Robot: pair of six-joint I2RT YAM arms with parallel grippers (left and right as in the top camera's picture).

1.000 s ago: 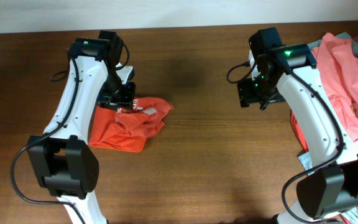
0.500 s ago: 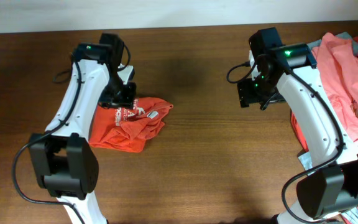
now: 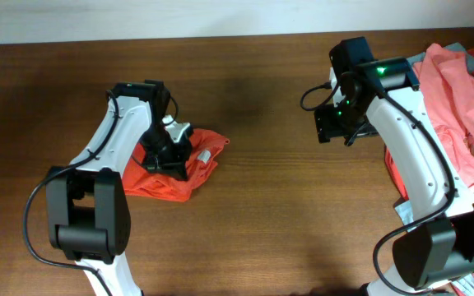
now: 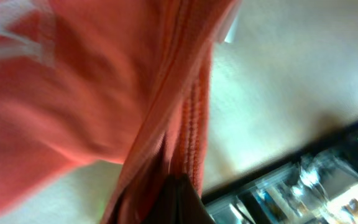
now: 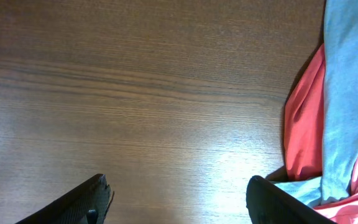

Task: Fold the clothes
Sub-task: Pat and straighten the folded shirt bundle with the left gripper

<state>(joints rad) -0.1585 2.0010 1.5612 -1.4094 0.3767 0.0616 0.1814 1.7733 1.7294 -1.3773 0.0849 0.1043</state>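
Between the fingers of the left gripper point(image 4: 174, 202), which are pressed together, a stitched seam point(image 4: 190, 118) of the orange-red shirt point(image 4: 73, 106) is being pinched. How many layers are sitting in that pinch cannot be told, as the wrist view is blurred.

Directly beneath and around this gripper, the shirt is lying crumpled on the table point(image 3: 270, 205), with most of the cloth bunching on the gripper's right and near side.

Well away to the right, the right gripper point(image 5: 178, 186) is hovering over bare wood, its fingers spread and holding nothing. Just beside its right finger, the pile of shirts point(image 5: 344, 93) is spilling toward it, teal-grey over red.

Risks noted:
- The pinch is sitting on a narrow seam edge. A quick pull is likely to slip the cloth free.
- If two layers are being held, lifting is likely to raise the shirt as a wad rather than opening it flat.
- With only one corner being held, the loose cloth is likely to drag and twist across the table.
- The right gripper, in swinging across to help, is at risk of snagging the pile and pulling a second shirt out.
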